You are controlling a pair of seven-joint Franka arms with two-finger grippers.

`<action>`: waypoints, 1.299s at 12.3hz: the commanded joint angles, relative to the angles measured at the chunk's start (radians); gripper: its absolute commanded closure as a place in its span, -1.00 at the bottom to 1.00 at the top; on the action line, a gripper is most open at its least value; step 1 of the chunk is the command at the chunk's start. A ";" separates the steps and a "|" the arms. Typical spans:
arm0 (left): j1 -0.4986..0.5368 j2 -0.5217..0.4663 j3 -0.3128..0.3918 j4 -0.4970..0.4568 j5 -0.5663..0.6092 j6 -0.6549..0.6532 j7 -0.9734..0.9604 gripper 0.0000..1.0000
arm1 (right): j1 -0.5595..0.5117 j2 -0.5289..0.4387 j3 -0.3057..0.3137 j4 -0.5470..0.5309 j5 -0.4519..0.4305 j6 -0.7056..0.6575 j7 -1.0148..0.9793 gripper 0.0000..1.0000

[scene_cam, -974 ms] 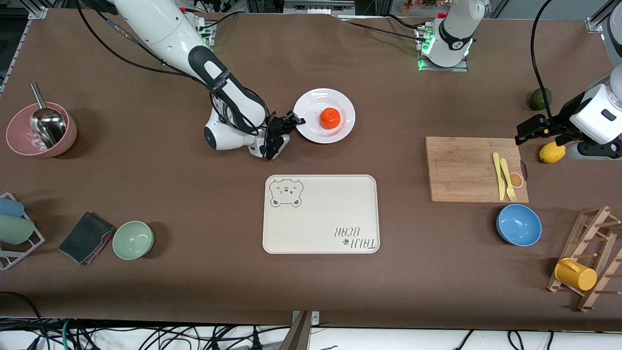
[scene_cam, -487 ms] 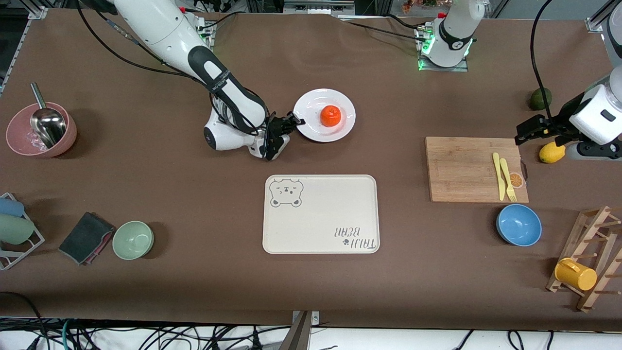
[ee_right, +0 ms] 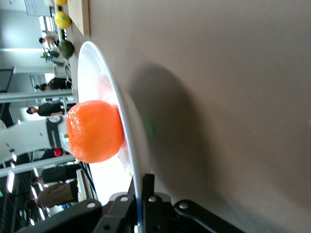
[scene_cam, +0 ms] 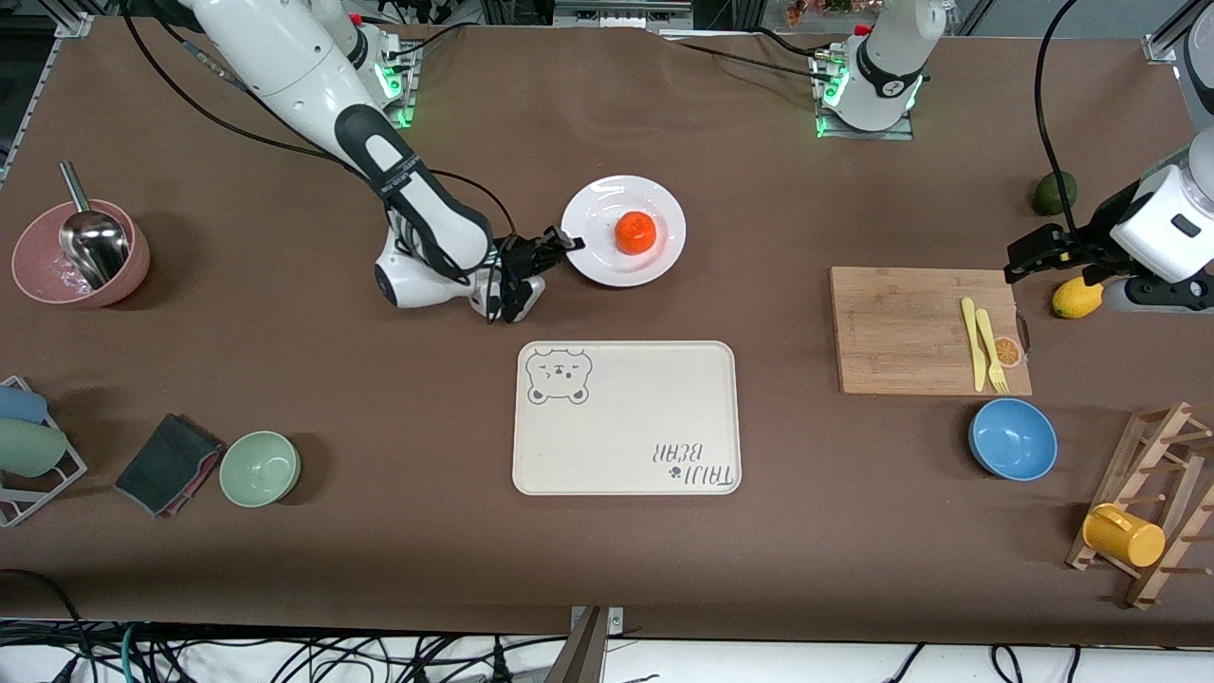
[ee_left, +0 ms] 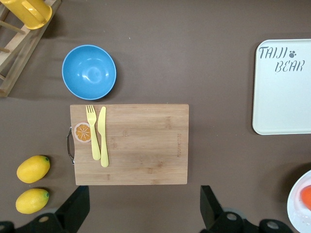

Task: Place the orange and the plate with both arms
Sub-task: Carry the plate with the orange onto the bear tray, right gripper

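Observation:
The white plate is lifted a little above the table's middle, with the orange resting on it. My right gripper is shut on the plate's rim at the end toward the right arm's side. In the right wrist view the rim runs between the jaws and the orange sits on the plate. My left gripper is open and empty, held high by the cutting board's edge, near a lemon.
The cream bear-print tray lies nearer the front camera than the plate. The cutting board holds a yellow knife and fork. A blue bowl, a green bowl, a pink bowl and a mug rack stand around.
My right gripper has pulled the plate with the orange a short way toward the right arm's end of the table. The left arm has not moved.

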State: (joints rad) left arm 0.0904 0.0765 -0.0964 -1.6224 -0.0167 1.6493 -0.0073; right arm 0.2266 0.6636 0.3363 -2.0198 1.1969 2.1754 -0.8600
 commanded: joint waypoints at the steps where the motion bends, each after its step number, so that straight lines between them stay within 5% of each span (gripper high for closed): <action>1: 0.005 0.000 -0.005 0.001 -0.011 0.003 0.021 -1.00 | -0.022 -0.002 0.006 0.137 0.007 -0.023 0.180 1.00; 5: 0.005 0.000 -0.003 0.001 -0.011 0.001 0.021 -1.00 | -0.026 0.069 -0.019 0.416 -0.152 -0.023 0.507 1.00; 11: 0.005 0.000 -0.005 0.001 -0.011 0.001 0.021 -1.00 | -0.013 0.335 -0.052 0.780 -0.169 -0.008 0.581 1.00; 16: 0.003 0.002 -0.005 0.001 -0.011 0.001 0.020 -1.00 | 0.013 0.433 -0.053 0.857 -0.165 0.070 0.576 1.00</action>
State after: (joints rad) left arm 0.0904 0.0774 -0.0984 -1.6234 -0.0167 1.6493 -0.0073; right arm 0.2168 1.0566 0.2817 -1.2198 1.0454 2.2361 -0.3034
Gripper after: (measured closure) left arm 0.000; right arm 0.960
